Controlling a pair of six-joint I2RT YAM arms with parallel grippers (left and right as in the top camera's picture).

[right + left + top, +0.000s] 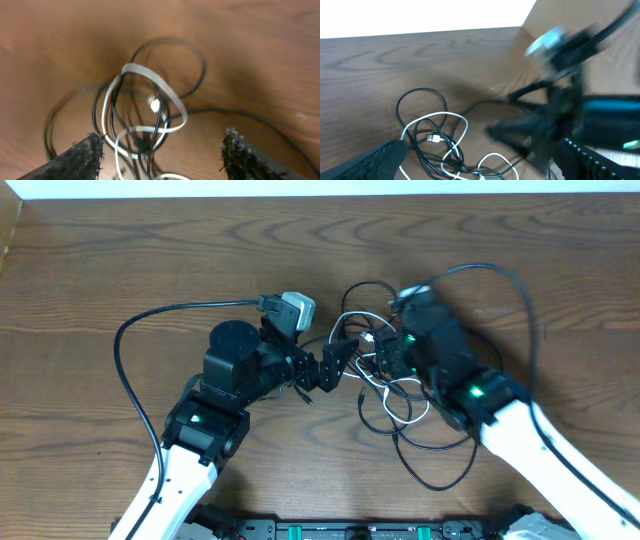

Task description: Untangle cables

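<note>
The cables (393,395) lie in a tangle of thin black and white loops at the table's middle, with a black loop (440,470) trailing toward the front. In the left wrist view the cables (436,137) show a small white plug tip (434,138). My left gripper (328,368) stands wide open just left of the tangle, nothing between its fingers (375,160). My right gripper (162,156) hovers over the tangle's right part, open, and the cable loops (145,117) lie on the table between and ahead of its fingers (80,157).
Thick black arm wires arc out on the left (122,350) and the right (522,290). The right arm (560,120) appears blurred close in front of the left wrist camera. The wooden table (150,250) ends at a white wall behind.
</note>
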